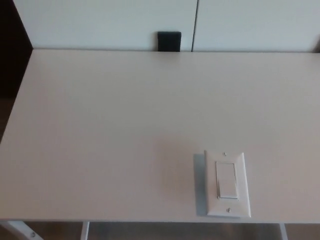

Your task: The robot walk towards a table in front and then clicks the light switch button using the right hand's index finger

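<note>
While we look down from the head view, we see a wide white tabletop [100, 130] that fills almost the whole picture. On it lies the switch [227, 184], a white wall plate with a rocker [227, 180] in its middle. It sits flat near the front edge of the tabletop, right of centre, and its long side runs away from us. Two small screws show on the plate, one above the rocker and one below it. The plate throws a soft grey shadow on its left side.

We cannot see any hand (neither the left nor the right one shows in the picture), so we cannot say how their fingers stand or whether they hold anything. Nothing touches the switch.

Behind the far edge of the tabletop stand white panels [100, 22] with a thin dark seam between them. At the foot of this seam, just beside the tabletop's far edge, is a small black block [169, 41]; what it is we cannot tell. At the left, beyond the tabletop's side edge, the space is dark. Under the front edge we see parts of the white frame [84, 231] of the table, a slanted bar at the lower left and a thin leg at the lower right.
</note>
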Tool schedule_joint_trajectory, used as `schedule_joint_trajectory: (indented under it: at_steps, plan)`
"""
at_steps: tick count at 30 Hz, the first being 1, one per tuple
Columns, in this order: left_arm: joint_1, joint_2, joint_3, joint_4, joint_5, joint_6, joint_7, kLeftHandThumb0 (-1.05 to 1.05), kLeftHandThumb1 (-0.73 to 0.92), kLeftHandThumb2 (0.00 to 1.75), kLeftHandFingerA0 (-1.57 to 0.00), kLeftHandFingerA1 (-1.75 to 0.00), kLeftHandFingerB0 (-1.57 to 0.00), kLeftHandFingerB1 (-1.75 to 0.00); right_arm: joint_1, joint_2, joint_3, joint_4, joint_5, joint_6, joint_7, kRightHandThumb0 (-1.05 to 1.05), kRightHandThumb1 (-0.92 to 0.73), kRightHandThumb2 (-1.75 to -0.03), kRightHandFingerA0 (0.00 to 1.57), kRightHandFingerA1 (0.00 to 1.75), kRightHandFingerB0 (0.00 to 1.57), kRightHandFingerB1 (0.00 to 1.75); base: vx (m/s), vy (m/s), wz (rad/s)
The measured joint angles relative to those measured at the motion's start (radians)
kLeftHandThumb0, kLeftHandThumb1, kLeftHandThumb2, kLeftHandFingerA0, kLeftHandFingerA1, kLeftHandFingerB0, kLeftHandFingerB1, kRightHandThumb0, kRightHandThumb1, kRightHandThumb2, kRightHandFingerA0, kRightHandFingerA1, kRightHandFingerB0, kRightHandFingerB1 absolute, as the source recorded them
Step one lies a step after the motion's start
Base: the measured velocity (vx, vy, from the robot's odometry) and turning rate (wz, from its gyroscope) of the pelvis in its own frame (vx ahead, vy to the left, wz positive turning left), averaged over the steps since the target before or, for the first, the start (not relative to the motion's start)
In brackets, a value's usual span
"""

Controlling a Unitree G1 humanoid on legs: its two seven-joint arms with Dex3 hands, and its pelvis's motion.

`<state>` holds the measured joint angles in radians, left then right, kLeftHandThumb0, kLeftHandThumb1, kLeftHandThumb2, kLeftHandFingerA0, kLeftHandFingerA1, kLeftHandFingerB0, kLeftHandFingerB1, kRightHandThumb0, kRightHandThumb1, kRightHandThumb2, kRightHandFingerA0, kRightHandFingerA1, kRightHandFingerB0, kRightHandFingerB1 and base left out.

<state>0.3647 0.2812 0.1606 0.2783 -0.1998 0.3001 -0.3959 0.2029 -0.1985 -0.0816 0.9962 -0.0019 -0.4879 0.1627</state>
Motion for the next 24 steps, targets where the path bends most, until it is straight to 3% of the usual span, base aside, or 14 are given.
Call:
schedule_joint_trajectory:
  at_steps: [3, 4, 5, 6, 9, 10, 12, 14, 16, 17, 18, 22, 23, 24]
  plan:
    - [0.009, -0.004, -0.008, -0.032, 0.001, 0.000, 0.004, -0.15, 0.57, 0.96, -0.27, -0.56, -0.16, -0.50, 0.005, 0.000, 0.006, -0.021, -0.004, -0.001, -0.001, -0.50, -0.52, -0.94, 0.53, 0.70, 0.26, 0.56, 0.00, -0.023, 0.03]
    - [0.015, -0.007, -0.016, -0.046, 0.001, 0.001, 0.004, -0.15, 0.57, 0.96, -0.26, -0.56, -0.15, -0.50, 0.008, 0.000, 0.010, -0.029, -0.007, -0.002, -0.002, -0.46, -0.70, -0.61, 0.57, 0.62, 0.31, 0.44, -0.05, -0.088, 0.04]
    - [0.023, -0.010, -0.023, -0.063, 0.001, 0.002, 0.005, -0.16, 0.56, 0.96, -0.25, -0.56, -0.16, -0.51, 0.011, -0.001, 0.014, -0.035, -0.010, -0.003, -0.002, -0.45, -0.69, -0.60, 0.56, 0.60, 0.30, 0.43, -0.06, -0.090, 0.01]
    - [0.036, -0.014, -0.033, -0.088, 0.001, 0.004, 0.005, -0.23, 0.77, 0.68, -0.31, -0.47, -0.21, -0.40, 0.018, -0.001, 0.018, -0.046, -0.012, -0.004, -0.003, -0.45, -0.67, -0.60, 0.58, 0.62, 0.30, 0.45, -0.04, -0.095, 0.00]
    - [0.072, -0.018, -0.069, -0.153, 0.001, 0.012, 0.001, -0.24, 0.75, 0.68, -0.30, -0.47, -0.21, -0.40, 0.036, 0.000, 0.025, -0.077, -0.013, -0.005, -0.001, -0.52, -0.50, -0.93, 0.54, 0.68, 0.27, 0.56, -0.01, -0.028, 0.00]
    - [0.085, -0.020, -0.079, -0.169, 0.001, 0.014, -0.001, -0.23, 0.76, 0.68, -0.29, -0.46, -0.22, -0.40, 0.043, 0.000, 0.029, -0.090, -0.014, -0.005, -0.001, -0.48, -0.66, -0.61, 0.58, 0.61, 0.32, 0.47, 0.00, 0.000, 0.00]
    - [0.106, -0.022, -0.100, -0.200, 0.001, 0.020, -0.004, -0.24, 0.75, 0.68, -0.27, -0.46, -0.22, -0.41, 0.059, 0.001, 0.037, -0.120, -0.018, -0.005, -0.001, -0.51, -0.49, -0.92, 0.54, 0.68, 0.27, 0.56, 0.00, 0.000, 0.00]
    - [0.120, -0.022, -0.112, -0.215, 0.000, 0.020, -0.007, -0.24, 0.78, 0.69, -0.26, -0.45, -0.21, -0.40, 0.067, 0.001, 0.044, -0.143, -0.024, -0.005, -0.001, -0.49, -0.65, -0.60, 0.57, 0.59, 0.33, 0.45, 0.00, 0.000, 0.00]
    - [0.134, -0.022, -0.120, -0.236, 0.000, 0.021, -0.008, -0.23, 0.78, 0.66, -0.28, -0.45, -0.24, -0.40, 0.076, 0.003, 0.051, -0.161, -0.029, -0.005, -0.001, -0.54, -0.48, -0.93, 0.53, 0.67, 0.28, 0.56, 0.00, 0.000, 0.00]
    - [0.139, -0.022, -0.122, -0.242, 0.000, 0.021, -0.007, -0.23, 0.78, 0.66, -0.28, -0.45, -0.24, -0.40, 0.079, 0.005, 0.054, -0.168, -0.030, -0.005, -0.001, -0.54, -0.48, -0.93, 0.53, 0.67, 0.28, 0.56, 0.00, 0.000, 0.00]
    - [0.147, -0.021, -0.126, -0.255, 0.001, 0.023, -0.007, -0.26, 0.76, 0.68, -0.26, -0.46, -0.20, -0.40, 0.087, 0.005, 0.059, -0.181, -0.032, -0.005, 0.000, -0.49, -0.65, -0.60, 0.59, 0.56, 0.33, 0.43, 0.00, 0.000, 0.00]
    - [0.181, -0.021, -0.139, -0.303, 0.001, 0.027, -0.007, -0.25, 0.73, 0.67, -0.26, -0.45, -0.18, -0.39, 0.163, 0.004, 0.071, -0.305, -0.031, 0.000, 0.011, -0.51, -0.67, -0.60, 0.59, 0.58, 0.32, 0.41, 0.00, 0.000, 0.00]
    - [0.191, -0.020, -0.143, -0.315, 0.000, 0.030, -0.007, -0.25, 0.74, 0.67, -0.25, -0.45, -0.18, -0.39, 0.199, 0.002, 0.073, -0.349, -0.029, -0.001, 0.019, -0.57, -0.49, -0.92, 0.56, 0.69, 0.28, 0.55, 0.00, 0.000, 0.00]
    - [0.196, -0.020, -0.145, -0.321, 0.001, 0.032, -0.007, -0.27, 0.73, 0.67, -0.25, -0.45, -0.17, -0.39, 0.227, 0.000, 0.074, -0.384, -0.027, -0.001, 0.025, -0.58, -0.48, -0.92, 0.52, 0.67, 0.28, 0.56, 0.00, 0.000, 0.00]
